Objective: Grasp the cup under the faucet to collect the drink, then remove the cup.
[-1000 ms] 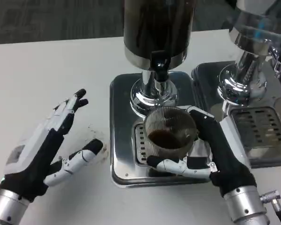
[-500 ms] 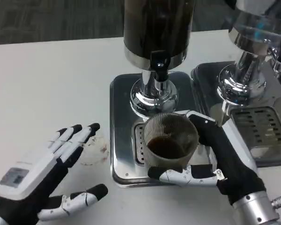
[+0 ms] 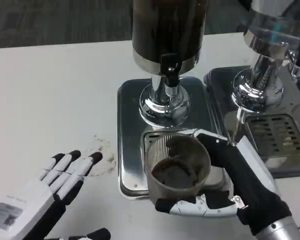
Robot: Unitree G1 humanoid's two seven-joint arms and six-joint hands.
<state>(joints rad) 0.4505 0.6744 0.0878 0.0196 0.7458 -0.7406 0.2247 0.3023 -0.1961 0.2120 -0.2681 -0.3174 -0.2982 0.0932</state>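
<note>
- My right hand wraps the ribbed cup, thumb across its near side and fingers round the far side.
- The cup, dark drink inside, sits over the near edge of the steel drip tray, nearer me than the faucet.
- My left hand hovers above the white table, fingers spread and empty, well left of the cup.

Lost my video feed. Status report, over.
Right hand grips cup, dark drink inside, at the drip tray's front edge. Left hand open, empty. Nothing in the way.
</note>
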